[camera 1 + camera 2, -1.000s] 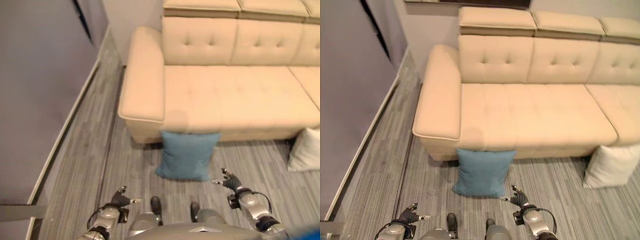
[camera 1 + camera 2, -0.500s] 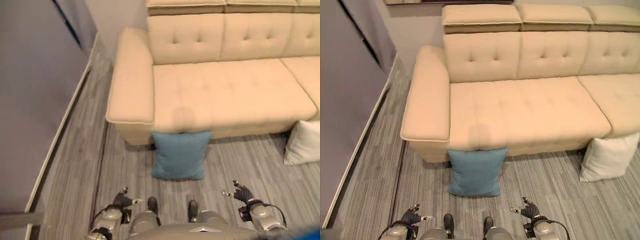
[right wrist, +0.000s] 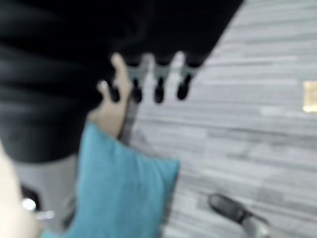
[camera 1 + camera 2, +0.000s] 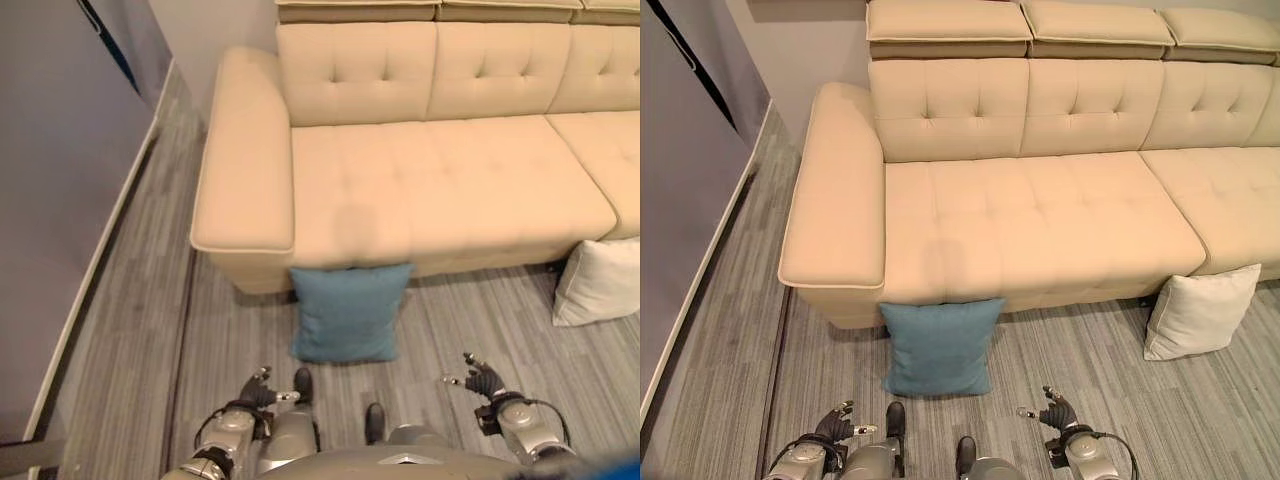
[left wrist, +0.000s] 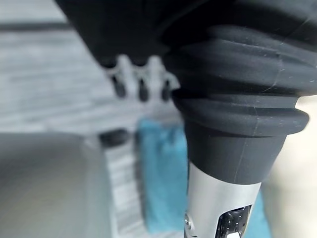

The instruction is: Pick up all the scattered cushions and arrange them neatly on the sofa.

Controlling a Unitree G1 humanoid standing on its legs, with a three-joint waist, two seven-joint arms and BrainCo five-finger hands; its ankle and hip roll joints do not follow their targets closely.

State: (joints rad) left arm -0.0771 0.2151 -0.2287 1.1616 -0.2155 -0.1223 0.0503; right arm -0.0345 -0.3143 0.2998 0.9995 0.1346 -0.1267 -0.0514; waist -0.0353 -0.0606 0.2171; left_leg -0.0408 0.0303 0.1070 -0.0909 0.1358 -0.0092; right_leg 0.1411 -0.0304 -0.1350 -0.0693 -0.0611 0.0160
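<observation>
While leaning on the sofa front, blue cushion (upright) borders bare floor.

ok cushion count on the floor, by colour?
blue cushion: 1, leaning against the sofa front
white cushion: 1, leaning at the sofa front, further to the robot's right
Total: 2, both on the floor, none on the sofa seat.

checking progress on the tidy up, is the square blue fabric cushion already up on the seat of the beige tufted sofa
No, the square blue fabric cushion stands on the grey striped floor, leaning against the front of the beige tufted sofa.
</observation>
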